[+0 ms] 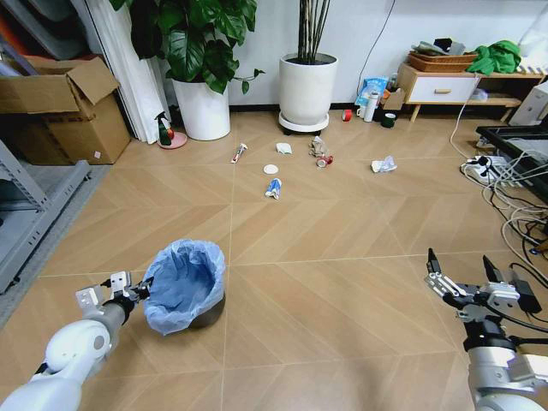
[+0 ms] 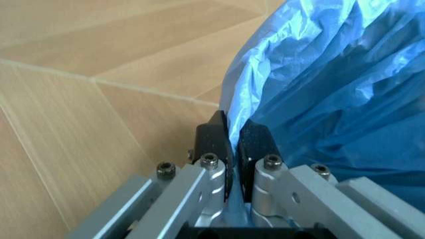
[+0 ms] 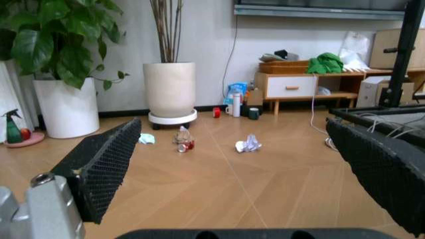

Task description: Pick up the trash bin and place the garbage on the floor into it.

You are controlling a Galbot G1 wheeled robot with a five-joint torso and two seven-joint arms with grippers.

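Note:
The trash bin (image 1: 187,289), black with a crinkly light-blue bag (image 2: 332,84) over its rim, stands on the floor (image 1: 325,223) at the near left. My left gripper (image 1: 142,292) is shut on the bag-covered rim at the bin's left side, its black fingertips (image 2: 214,139) pinching the plastic. My right gripper (image 1: 460,271) hovers open over bare floor at the near right, fingers (image 3: 99,164) spread wide. The garbage lies farther off: a tube (image 1: 238,153), a white disc (image 1: 271,169), a blue-white wrapper (image 1: 273,188), tissues (image 1: 283,148), a crushed can with brown paper (image 1: 322,154), and a crumpled tissue (image 1: 384,164) (image 3: 248,144).
Two big white plant pots (image 1: 203,107) (image 1: 307,87) stand by the far wall. A cardboard box (image 1: 60,107) and metal rack (image 1: 34,214) line the left. Cables and a power strip (image 1: 492,171) lie at the right. A low cabinet (image 1: 441,86) stands far right.

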